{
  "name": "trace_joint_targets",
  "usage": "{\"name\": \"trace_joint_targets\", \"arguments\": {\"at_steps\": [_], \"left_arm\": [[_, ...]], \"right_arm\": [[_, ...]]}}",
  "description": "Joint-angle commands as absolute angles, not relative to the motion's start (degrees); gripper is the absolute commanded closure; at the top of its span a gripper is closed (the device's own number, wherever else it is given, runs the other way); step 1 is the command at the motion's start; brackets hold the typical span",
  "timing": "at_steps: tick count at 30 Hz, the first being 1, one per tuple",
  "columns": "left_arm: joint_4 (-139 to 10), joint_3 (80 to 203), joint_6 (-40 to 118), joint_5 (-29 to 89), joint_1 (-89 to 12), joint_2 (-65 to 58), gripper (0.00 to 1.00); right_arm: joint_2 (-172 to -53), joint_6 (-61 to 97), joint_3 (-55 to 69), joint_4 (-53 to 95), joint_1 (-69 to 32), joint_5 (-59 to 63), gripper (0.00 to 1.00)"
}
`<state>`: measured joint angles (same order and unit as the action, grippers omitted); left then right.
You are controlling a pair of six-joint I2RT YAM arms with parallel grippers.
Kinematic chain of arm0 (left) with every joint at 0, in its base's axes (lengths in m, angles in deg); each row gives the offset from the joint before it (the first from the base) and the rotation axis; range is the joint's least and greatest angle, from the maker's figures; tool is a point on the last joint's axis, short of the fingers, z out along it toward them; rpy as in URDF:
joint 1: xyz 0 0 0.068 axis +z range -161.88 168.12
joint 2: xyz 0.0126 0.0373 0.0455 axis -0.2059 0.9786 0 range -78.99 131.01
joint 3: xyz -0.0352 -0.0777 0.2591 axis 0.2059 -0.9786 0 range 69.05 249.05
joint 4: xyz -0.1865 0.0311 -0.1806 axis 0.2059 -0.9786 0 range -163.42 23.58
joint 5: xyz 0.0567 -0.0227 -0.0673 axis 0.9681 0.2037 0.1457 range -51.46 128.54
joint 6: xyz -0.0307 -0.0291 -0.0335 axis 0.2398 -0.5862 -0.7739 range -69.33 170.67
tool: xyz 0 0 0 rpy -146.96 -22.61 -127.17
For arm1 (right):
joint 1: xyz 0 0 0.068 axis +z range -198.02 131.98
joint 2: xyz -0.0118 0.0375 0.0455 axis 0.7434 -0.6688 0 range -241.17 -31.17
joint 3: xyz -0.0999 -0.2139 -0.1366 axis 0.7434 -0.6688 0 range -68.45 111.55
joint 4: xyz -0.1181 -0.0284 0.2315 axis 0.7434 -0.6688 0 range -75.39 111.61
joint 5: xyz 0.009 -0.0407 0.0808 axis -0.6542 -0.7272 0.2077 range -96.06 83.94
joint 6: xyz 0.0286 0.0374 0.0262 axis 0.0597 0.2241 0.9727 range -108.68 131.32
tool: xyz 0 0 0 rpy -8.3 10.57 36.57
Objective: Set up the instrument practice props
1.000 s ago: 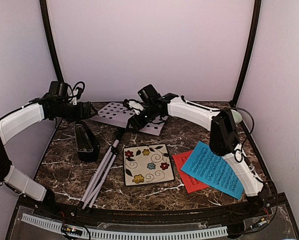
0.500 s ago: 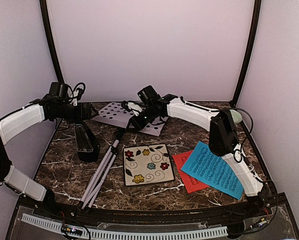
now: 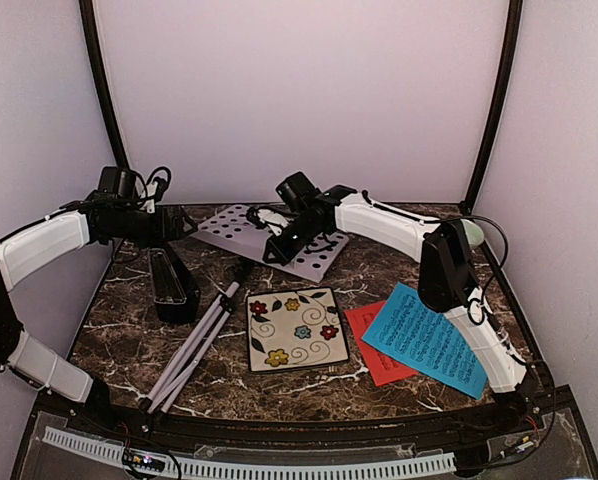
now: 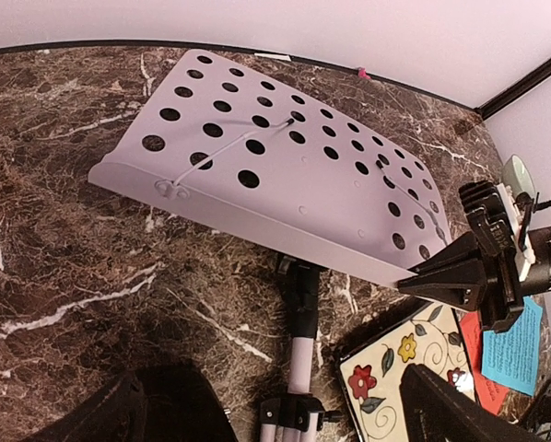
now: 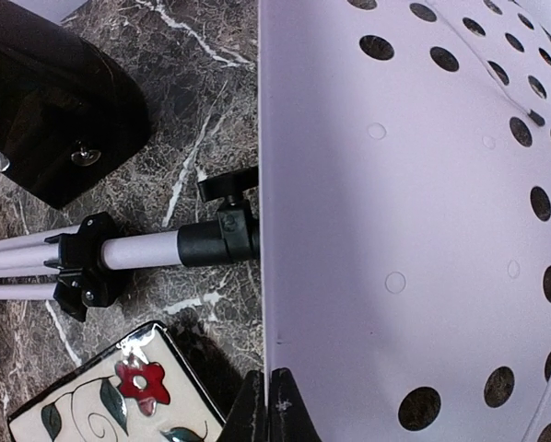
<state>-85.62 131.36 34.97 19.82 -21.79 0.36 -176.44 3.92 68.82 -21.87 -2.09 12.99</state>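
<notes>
The white perforated music stand [image 3: 229, 226] lies at the back of the table, its plate tilted up and its folded tripod legs [image 3: 191, 348] pointing toward the near left. My right gripper [image 3: 276, 250] is shut on the plate's lower edge [image 5: 271, 405]; the left wrist view also shows this grip [image 4: 469, 273]. My left gripper [image 3: 182, 228] hovers open just left of the plate, nothing between its fingers [image 4: 446, 410]. The black pyramid metronome [image 3: 172, 285] lies on its side left of the tripod. The blue sheet [image 3: 427, 338] overlaps the red sheet [image 3: 371, 350] at the right.
A square floral tile [image 3: 297, 328] lies in the middle, beside the tripod pole [image 5: 146, 249] and under my right gripper. The enclosure's walls and black corner posts [image 3: 491, 110] stand close behind the stand.
My right gripper has shut on the plate's lower edge. The plate has tipped up and shifted right, and the tripod legs swung slightly left. The left arm has barely moved.
</notes>
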Motion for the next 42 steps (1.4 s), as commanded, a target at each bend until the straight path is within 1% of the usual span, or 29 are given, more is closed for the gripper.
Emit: {"name": "trace_joint_targets", "arguments": {"at_steps": [1, 5, 8, 9, 12, 16, 22, 29, 36, 42], "left_arm": [[-84.3, 130.02, 34.39, 18.67, -21.94, -1.91, 0.01], [-83.99, 129.96, 34.1, 18.51, -21.94, -1.75, 0.01], [-84.25, 129.92, 34.19, 18.73, -21.9, -1.89, 0.01], [-84.38, 129.83, 34.22, 18.89, -21.98, -2.09, 0.01], [-84.31, 129.49, 34.24, 18.98, -21.98, -2.79, 0.01], [-84.43, 129.42, 34.24, 19.1, -21.96, -3.29, 0.01], [-84.19, 129.43, 34.07, 19.21, -21.94, -3.64, 0.01], [-85.14, 130.24, 34.24, 20.41, -21.91, -5.39, 0.01], [-84.85, 130.97, 33.43, 21.14, -21.88, -8.7, 0.01], [-84.86, 131.77, 34.09, 20.62, -21.88, -11.7, 0.01]], "right_arm": [[-174.75, 5.38, 69.72, -32.15, -1.2, 12.66, 0.96], [-176.08, 7.68, 71.25, -31.69, -1.3, 10.73, 0.84], [-177.87, 9.44, 73.2, -31.6, -1.35, 9.87, 0.81], [-178.16, 9.86, 73.33, -31.38, -1.34, 9.47, 0.82], [-178.13, 10.61, 72.61, -30.6, -1.25, 8.14, 0.91], [-177.34, 10.8, 72.5, -30.77, -1.09, 6.94, 1.0], [-172.89, 9.12, 69.98, -27.17, 0.25, 2.41, 1.0], [-166.59, 4.11, 66.92, -21.58, 3.29, -10.98, 1.0], [-158.17, 2.83, 62.41, -13.99, 4.32, -18.15, 1.0], [-151.75, -1.53, 58.38, -8.9, 5.67, -25.59, 1.0]]}}
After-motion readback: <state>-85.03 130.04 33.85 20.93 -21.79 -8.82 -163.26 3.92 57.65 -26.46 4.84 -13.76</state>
